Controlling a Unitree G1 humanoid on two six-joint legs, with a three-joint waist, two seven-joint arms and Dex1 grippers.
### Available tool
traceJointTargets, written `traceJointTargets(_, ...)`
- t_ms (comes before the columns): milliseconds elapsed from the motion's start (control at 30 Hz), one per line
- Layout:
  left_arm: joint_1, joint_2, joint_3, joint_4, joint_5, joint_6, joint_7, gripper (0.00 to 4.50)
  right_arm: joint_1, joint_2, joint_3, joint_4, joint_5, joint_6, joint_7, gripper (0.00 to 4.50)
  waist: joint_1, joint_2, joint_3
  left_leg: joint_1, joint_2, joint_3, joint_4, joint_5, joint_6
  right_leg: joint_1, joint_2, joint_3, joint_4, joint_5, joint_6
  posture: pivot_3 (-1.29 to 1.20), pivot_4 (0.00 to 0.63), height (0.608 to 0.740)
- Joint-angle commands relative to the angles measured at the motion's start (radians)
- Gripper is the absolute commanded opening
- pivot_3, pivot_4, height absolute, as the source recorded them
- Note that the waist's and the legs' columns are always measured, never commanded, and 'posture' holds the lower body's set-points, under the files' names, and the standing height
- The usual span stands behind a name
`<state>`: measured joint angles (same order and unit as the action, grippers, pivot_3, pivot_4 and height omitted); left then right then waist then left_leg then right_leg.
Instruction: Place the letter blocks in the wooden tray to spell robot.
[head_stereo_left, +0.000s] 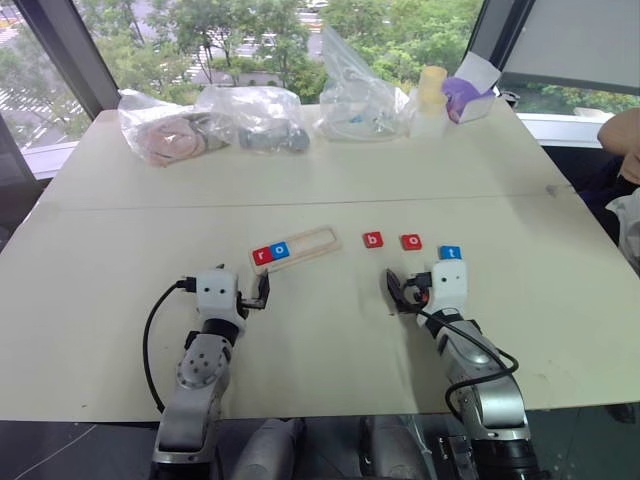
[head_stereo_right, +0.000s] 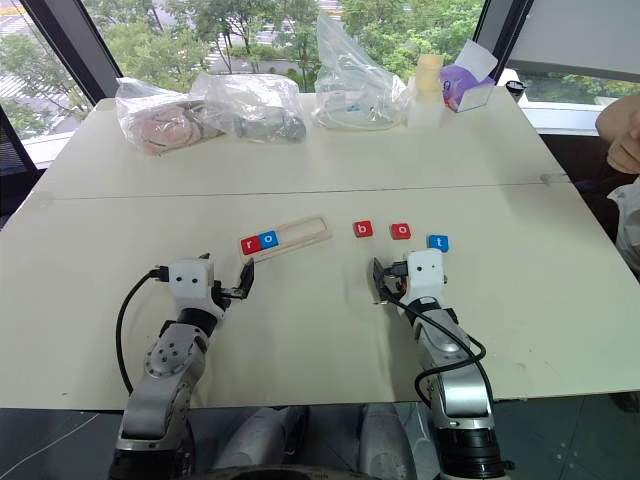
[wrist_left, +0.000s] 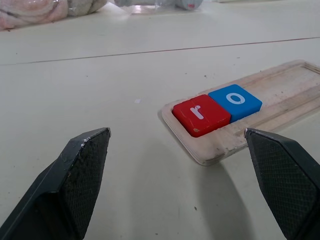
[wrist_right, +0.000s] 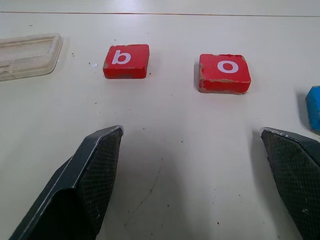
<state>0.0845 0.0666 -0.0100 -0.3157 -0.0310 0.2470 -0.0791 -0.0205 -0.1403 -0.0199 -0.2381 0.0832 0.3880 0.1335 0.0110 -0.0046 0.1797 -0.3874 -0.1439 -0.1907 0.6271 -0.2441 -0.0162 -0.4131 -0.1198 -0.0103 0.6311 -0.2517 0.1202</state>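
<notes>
The wooden tray runs left to right, slightly slanted, holding red "r" and blue "o"; loose blocks read "b", "o", probably "t". Left gripper and right gripper spread wide, empty.

Along the tabletop's far edge sit three clear plastic bags (contents unclear), a pale yellow cup stack and a purple-topped box.

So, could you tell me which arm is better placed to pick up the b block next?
The right: its open end effector sits just short of the red b block, while the left end effector is by the wooden tray.
</notes>
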Motion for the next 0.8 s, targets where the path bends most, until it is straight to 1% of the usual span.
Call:
traceJointTargets(33,-0.004,-0.001,-0.002,-0.014,0.001,-0.031,0.0,4.5,-0.003,0.003,0.0,0.02,0.005,0.015,0.003,4.46,0.0,0.0,0.0,0.0,0.0,0.0,0.0,0.0,0.0,0.0,0.0,0.0,0.0,0.0,0.0,0.0,0.15,0.74)
traceJointTargets(600,0.003,-0.007,0.006,-0.016,-0.017,-0.041,-0.015,4.5,0.002,0.0,-0.011,0.011,0.004,0.021,0.0,4.46,0.001,0.0,0.0,0.0,0.001,0.001,0.0,0.0,0.0,0.0,0.001,0.001,0.0,0.0,-0.001,0.0,0.15,0.74)
traceJointTargets(800,0.004,0.007,0.015,-0.026,-0.023,-0.033,-0.025,4.5,0.007,-0.008,-0.003,0.002,-0.015,0.007,-0.007,4.46,0.002,0.0,0.0,0.0,0.001,0.001,0.0,0.0,0.0,-0.001,0.001,0.001,0.0,0.0,0.0,0.0,0.15,0.74)
